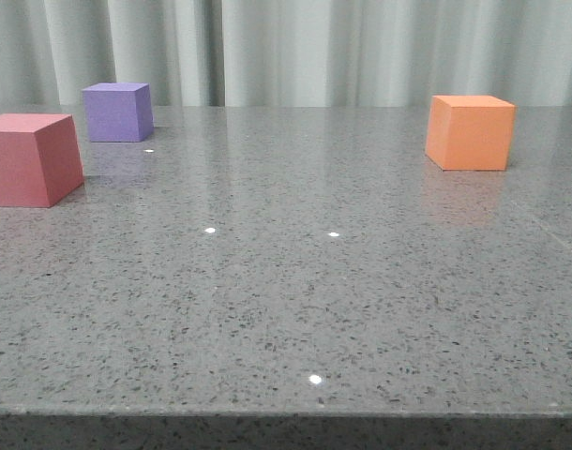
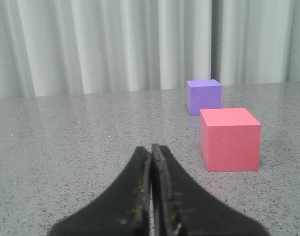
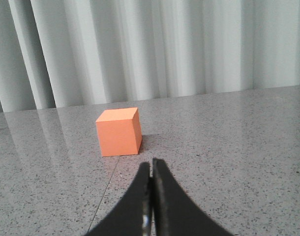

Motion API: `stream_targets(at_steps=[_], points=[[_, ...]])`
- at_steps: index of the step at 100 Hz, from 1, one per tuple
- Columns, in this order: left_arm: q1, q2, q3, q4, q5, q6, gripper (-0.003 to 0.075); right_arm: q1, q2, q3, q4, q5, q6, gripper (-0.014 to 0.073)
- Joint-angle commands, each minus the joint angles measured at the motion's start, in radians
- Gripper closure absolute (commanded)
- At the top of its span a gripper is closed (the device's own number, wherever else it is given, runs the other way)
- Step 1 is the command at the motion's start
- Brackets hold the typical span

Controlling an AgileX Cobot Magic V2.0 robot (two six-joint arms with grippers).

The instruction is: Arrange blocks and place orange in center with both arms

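Note:
The pinkish-red cube (image 1: 28, 157) sits at the table's left edge, with the purple cube (image 1: 118, 112) behind it and a little to the right. The orange cube (image 1: 470, 132) sits far right. Neither gripper shows in the front view. In the left wrist view my left gripper (image 2: 151, 147) is shut and empty, short of the pinkish-red cube (image 2: 230, 139), with the purple cube (image 2: 204, 96) beyond it. In the right wrist view my right gripper (image 3: 151, 162) is shut and empty, a short way in front of the orange cube (image 3: 118, 132).
The grey speckled table (image 1: 295, 300) runs to a front edge near the camera. A pale pleated curtain (image 1: 314, 47) hangs behind the table. A thin seam crosses the tabletop at the right (image 1: 549, 234).

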Motion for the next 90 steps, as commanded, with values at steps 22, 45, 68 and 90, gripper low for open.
stream_targets(at_steps=[22,45,68,90], points=[[0.003,-0.031,0.041,-0.007,-0.086,-0.002,0.0739,0.000,-0.022,-0.019,-0.006,-0.088,-0.007,0.0660],[0.003,-0.031,0.041,-0.007,-0.086,-0.002,0.0739,0.000,-0.022,-0.064,-0.003,-0.048,-0.007,0.0660],[0.003,-0.031,0.041,-0.007,-0.086,-0.002,0.0739,0.000,0.045,-0.271,0.009,0.164,-0.007,0.0660],[0.003,-0.031,0.041,-0.007,-0.086,-0.002,0.0739,0.000,0.270,-0.568,0.009,0.479,-0.007,0.0660]])
